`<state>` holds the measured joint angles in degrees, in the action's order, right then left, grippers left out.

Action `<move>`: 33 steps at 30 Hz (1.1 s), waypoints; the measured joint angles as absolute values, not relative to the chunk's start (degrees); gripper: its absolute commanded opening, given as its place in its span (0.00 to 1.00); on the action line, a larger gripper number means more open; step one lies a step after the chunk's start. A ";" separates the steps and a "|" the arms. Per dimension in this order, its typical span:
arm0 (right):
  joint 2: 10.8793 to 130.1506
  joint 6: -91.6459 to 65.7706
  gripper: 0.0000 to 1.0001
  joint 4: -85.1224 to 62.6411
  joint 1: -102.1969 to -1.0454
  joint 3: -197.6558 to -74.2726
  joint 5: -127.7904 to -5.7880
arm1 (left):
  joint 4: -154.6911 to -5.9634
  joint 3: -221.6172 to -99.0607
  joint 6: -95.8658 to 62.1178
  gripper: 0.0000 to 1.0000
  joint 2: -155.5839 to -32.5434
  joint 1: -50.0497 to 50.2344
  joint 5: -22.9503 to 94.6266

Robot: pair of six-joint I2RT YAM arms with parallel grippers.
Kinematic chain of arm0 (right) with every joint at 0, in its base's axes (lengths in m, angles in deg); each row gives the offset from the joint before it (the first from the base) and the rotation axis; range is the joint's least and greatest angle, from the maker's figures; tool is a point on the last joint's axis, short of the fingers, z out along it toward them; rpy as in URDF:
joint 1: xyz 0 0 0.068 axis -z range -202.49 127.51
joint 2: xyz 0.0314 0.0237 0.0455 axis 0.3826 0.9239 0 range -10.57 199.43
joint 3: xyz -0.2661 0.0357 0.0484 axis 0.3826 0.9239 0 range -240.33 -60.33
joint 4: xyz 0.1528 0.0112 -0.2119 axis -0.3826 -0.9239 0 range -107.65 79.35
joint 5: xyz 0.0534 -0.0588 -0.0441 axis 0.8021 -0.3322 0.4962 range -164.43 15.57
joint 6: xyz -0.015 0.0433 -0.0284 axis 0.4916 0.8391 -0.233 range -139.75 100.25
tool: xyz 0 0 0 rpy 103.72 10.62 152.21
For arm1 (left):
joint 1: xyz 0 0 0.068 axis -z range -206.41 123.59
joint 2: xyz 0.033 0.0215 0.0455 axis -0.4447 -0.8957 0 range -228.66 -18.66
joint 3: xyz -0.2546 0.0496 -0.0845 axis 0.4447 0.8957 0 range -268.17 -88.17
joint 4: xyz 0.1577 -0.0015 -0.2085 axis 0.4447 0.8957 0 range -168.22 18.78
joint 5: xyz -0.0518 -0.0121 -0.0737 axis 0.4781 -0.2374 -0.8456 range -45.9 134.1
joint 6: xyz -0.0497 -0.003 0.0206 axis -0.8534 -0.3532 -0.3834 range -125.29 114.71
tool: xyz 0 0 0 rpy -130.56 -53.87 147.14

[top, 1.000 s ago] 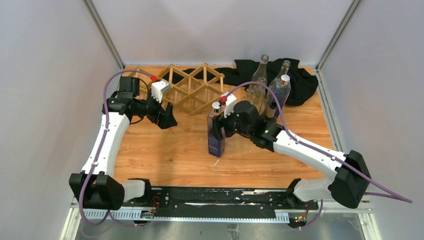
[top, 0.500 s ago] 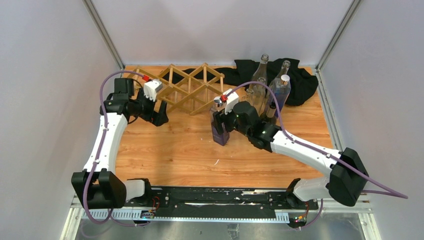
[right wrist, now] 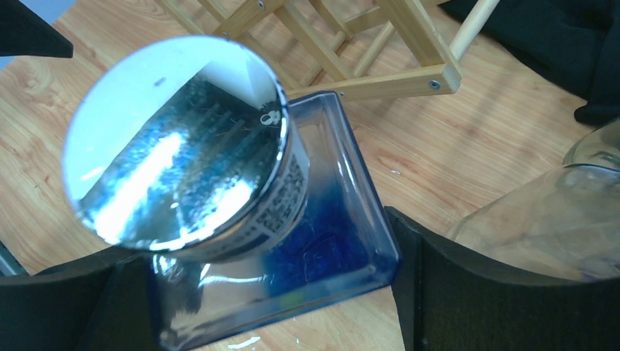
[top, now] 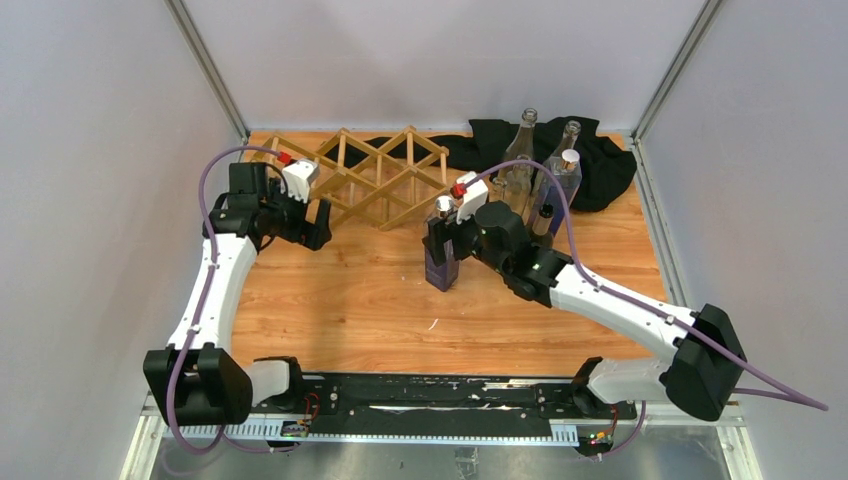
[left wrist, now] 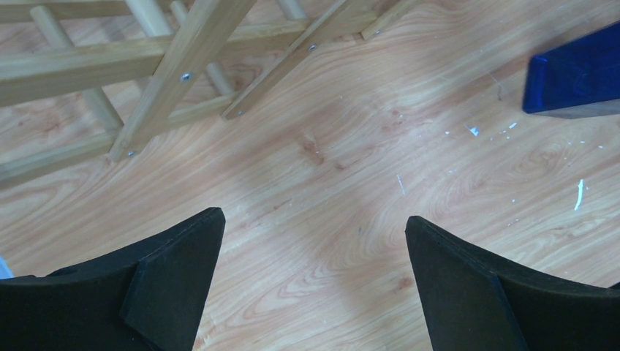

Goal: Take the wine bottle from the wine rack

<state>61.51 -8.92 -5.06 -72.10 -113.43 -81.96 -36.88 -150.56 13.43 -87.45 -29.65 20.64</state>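
On my left side, the left gripper [top: 318, 222] hangs well above the table [top: 340, 300], just in front of the left end of the wine rack [top: 375, 180]. Its jaws are spread wide with nothing between them. The left wrist camera shows only bare wood grain between the two black fingers [left wrist: 172, 281], with the rack's slats [left wrist: 183, 69] across the top of that view.

The rack itself sits at the back of the table. Its diamond openings hold no bottle that I can see.

To the right of it is the wine bottle [top: 441, 262], blue and square-sided with a shiny silver cap. It is off the rack and stands upright on the table, near the rack's right front corner but apart from it. My right gripper [top: 444, 240] is open around its body, one black finger on each side. From the right wrist, the cap fills the view and the blue shoulder [right wrist: 336, 227] sits loose between my open fingers [right wrist: 446, 292].

Further right, just behind that arm, clear glass bottles [top: 520, 165] stand in a cluster. A black cloth [top: 600, 165] is bunched in the far right corner behind them.
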 measured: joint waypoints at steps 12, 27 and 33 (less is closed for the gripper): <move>53.75 -7.81 0.95 -17.30 -72.10 -123.97 -82.31 | -39.59 -150.47 12.01 1.00 -86.29 -29.65 22.82; 38.30 -8.97 0.98 -31.81 -53.85 -132.08 -102.16 | -46.13 -146.56 12.92 1.00 -84.61 -29.67 25.05; 35.41 -4.73 0.98 -33.63 -39.99 -124.47 -104.28 | -52.38 -141.93 12.90 1.00 -84.81 -29.67 25.55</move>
